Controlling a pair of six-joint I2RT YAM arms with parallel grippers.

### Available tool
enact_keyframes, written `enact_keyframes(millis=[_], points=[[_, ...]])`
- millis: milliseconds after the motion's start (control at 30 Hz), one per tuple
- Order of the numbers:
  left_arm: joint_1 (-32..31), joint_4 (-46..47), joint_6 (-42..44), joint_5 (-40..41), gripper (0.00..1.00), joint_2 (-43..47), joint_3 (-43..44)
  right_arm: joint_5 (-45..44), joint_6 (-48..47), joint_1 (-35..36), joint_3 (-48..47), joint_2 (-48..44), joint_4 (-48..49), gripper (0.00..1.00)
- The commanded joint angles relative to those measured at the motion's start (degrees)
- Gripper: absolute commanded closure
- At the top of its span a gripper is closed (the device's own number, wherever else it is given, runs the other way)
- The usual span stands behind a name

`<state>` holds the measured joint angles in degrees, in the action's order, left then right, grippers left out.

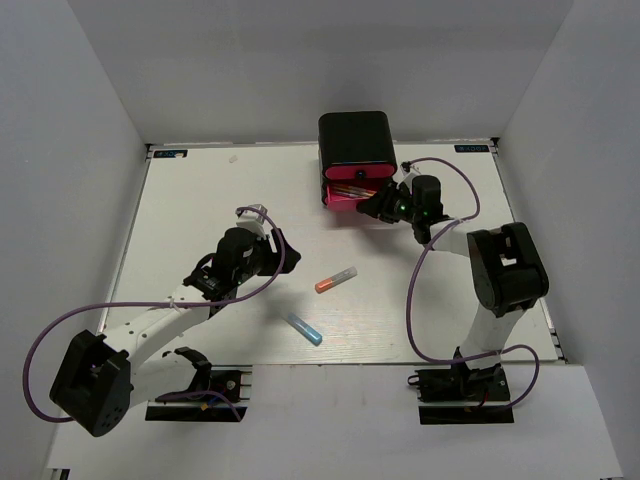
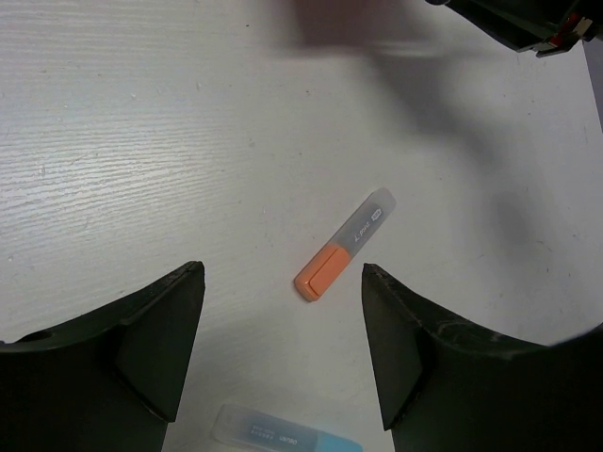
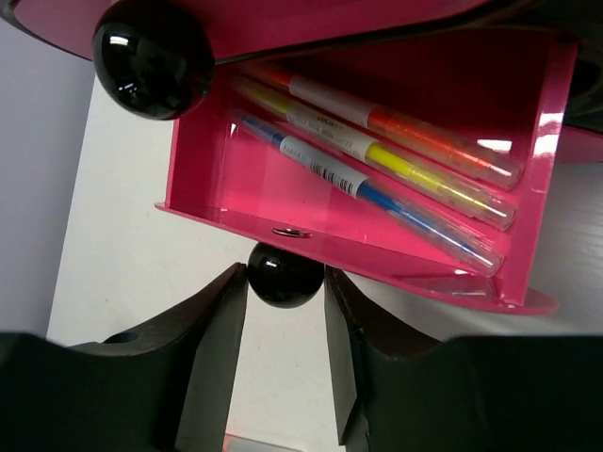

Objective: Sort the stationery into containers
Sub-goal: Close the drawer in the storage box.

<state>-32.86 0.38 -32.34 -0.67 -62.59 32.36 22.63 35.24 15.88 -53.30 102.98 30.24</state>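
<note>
The glossy black box (image 1: 354,138) stands at the back with its bottom pink drawer (image 1: 350,190) pulled out. In the right wrist view this drawer (image 3: 273,198) holds a red pen (image 3: 405,127), a yellow pen (image 3: 415,174) and a bluish pen (image 3: 400,212). My right gripper (image 3: 285,287) is shut on the drawer's black knob (image 3: 284,275). My left gripper (image 2: 283,320) is open and empty above the table. An orange-grey marker (image 2: 344,247) lies just ahead of it, and a blue marker (image 2: 287,435) lies below it. Both also show in the top view, the orange-grey marker (image 1: 336,280) and the blue marker (image 1: 305,328).
The knob of the drawer above (image 3: 153,56) hangs over the open drawer's middle. The white table (image 1: 200,200) is fenced by white walls. The right arm's purple cable (image 1: 420,280) loops over the table near the box.
</note>
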Motion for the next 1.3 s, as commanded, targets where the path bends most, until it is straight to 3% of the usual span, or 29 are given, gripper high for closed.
enact_keyframes(millis=[0, 167, 633, 1067, 1267], points=[[-0.2, 0.0, 0.6, -0.2, 0.23, 0.2, 1.7, -1.4, 0.9, 0.1, -3.1, 1.3, 3.6, 0.57], [-0.2, -0.6, 0.6, -0.2, 0.23, 0.2, 1.7, -0.6, 1.3, 0.1, -4.1, 2.0, 5.0, 0.65], [-0.2, 0.5, 0.6, -0.7, 0.23, -1.0, 2.2, -1.0, 1.7, -0.1, -12.6, 7.4, 5.4, 0.67], [-0.2, 5.2, -1.0, -3.0, 0.23, -2.6, 1.0, -1.5, 2.6, -0.1, -15.7, 10.0, 6.0, 0.57], [-0.2, 5.2, -1.0, -3.0, 0.23, -2.6, 1.0, 1.1, 3.2, -0.3, -8.2, 5.2, 7.0, 0.52]])
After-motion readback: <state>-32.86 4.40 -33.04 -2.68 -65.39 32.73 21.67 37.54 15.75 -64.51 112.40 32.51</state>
